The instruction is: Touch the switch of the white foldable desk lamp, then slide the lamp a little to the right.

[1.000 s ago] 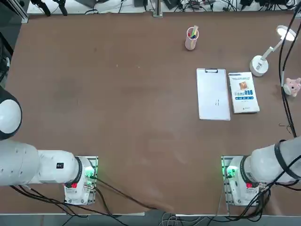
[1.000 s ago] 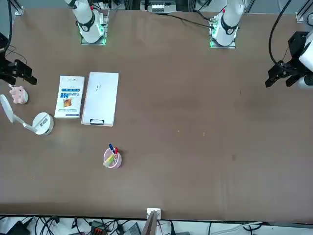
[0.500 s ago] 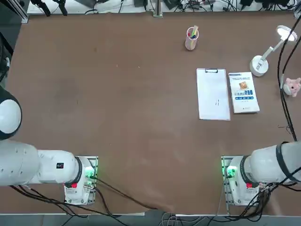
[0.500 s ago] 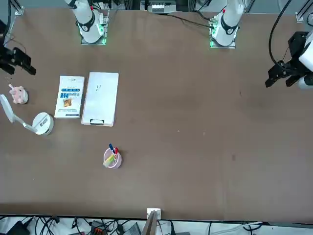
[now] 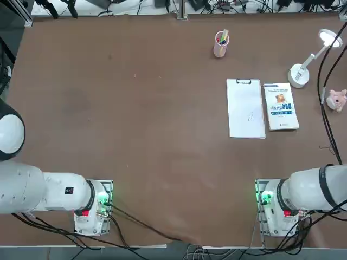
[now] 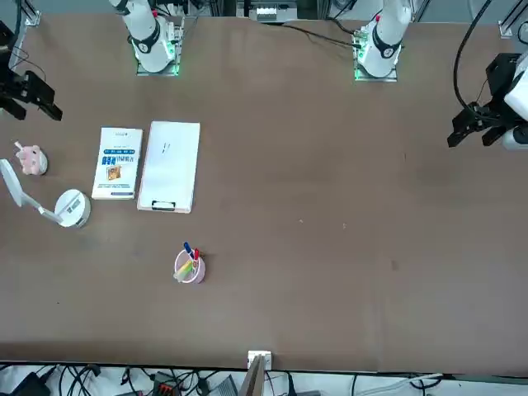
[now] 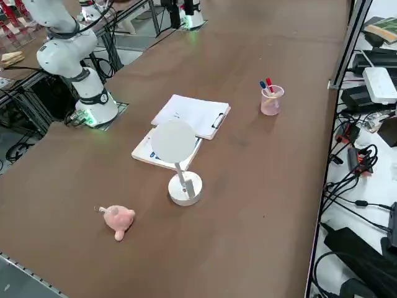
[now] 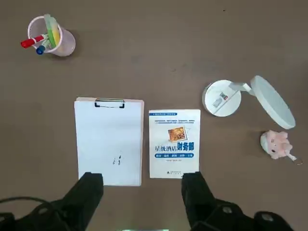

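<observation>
While pincer (image 8: 142,199) gapes, lamp (image 8: 243,96) untouched

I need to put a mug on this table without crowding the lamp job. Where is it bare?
The whole stretch of table left of the clipboard and pink pen cup is bare. Crowded: the right edge, where booklet, white foldable desk lamp and pink plush toy cluster. The open right gripper hangs high above the clipboard and booklet.
</observation>
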You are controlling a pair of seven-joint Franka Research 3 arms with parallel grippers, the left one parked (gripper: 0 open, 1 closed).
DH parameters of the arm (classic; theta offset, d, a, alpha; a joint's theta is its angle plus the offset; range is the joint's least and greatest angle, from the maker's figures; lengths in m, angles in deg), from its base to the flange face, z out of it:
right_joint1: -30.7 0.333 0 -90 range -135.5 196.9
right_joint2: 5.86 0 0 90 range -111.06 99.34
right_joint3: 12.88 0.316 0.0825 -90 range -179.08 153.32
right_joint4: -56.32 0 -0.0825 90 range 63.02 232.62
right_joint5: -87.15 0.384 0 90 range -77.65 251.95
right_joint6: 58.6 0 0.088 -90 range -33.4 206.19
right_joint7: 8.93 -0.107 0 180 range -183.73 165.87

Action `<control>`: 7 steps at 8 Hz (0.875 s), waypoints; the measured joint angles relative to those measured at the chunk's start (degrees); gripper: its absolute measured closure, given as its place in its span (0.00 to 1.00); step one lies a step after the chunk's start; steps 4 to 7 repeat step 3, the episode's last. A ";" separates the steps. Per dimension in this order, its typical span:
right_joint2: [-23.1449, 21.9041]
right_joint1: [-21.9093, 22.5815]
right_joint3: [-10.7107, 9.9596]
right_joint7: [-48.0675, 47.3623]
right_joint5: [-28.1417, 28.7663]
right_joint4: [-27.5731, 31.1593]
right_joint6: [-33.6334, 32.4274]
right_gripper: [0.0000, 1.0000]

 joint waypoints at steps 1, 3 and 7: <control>0.50 0.00 0.00 -0.20 0.03 0.33 0.93 0.00; 1.74 -0.02 -0.02 -0.99 0.20 0.49 1.88 0.00; 1.74 -0.02 -0.02 -0.99 0.20 0.49 1.88 0.00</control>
